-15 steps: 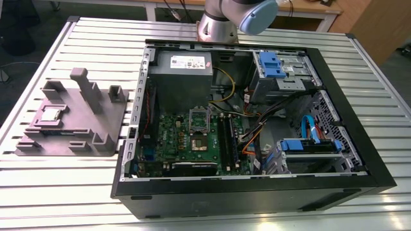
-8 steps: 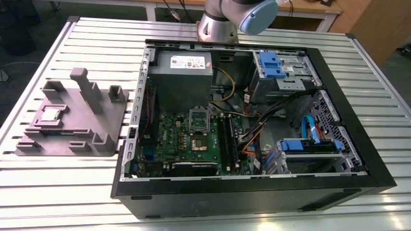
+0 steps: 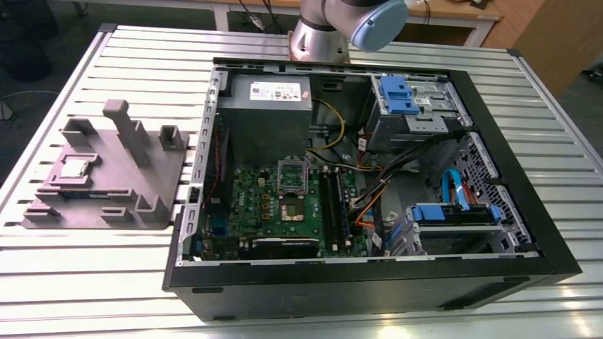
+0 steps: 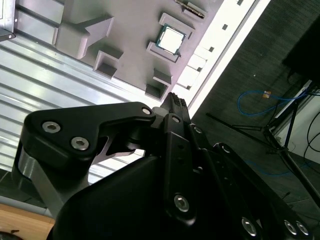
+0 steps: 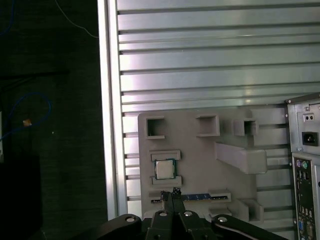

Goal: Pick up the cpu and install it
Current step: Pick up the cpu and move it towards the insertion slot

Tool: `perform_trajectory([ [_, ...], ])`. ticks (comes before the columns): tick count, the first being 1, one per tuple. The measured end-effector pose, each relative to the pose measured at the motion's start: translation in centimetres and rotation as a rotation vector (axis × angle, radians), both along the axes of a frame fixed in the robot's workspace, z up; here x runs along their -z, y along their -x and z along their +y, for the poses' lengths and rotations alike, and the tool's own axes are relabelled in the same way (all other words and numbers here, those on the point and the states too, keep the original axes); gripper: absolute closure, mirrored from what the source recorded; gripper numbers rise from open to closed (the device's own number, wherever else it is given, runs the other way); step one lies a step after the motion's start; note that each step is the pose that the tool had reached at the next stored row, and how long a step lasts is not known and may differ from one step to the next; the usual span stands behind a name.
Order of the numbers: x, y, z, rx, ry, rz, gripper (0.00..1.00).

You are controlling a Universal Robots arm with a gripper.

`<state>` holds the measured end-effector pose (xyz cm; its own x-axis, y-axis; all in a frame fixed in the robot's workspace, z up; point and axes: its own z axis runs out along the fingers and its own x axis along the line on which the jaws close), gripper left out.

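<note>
While the claw hangs over the tabletop, fingers pressed together and pinching nothing, the cpu lies well below its tips, seated in a recess of the gray fixture. Pickup not yet done, install not begun. Motherboard socket, well apart from the claw, looks empty.

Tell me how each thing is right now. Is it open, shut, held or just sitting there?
computer case, lying on its side, panel off, open.
socket cover, flipped up, open.
gray tray, sitting beside the computer case, on the exterior view's left.
cpu, lying flat in its slot on the gray tray, not picked up.
gripper, shut, holding nothing, apart from the cpu.
</note>
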<state>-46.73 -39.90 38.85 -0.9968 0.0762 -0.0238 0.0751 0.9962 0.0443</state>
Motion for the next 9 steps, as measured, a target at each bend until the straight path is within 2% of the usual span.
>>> perform_trajectory([
  [5, 0.00, 0.01, 0.00, 0.000, 0.0000, 0.0000, 0.89],
  [6, 0.00, 0.01, 0.00, 0.000, 0.0000, -0.0001, 0.84],
  [7, 0.00, 0.01, 0.00, 0.000, 0.0000, 0.0000, 0.84],
  [9, 0.00, 0.01, 0.00, 0.000, 0.0001, 0.0000, 0.71],
])
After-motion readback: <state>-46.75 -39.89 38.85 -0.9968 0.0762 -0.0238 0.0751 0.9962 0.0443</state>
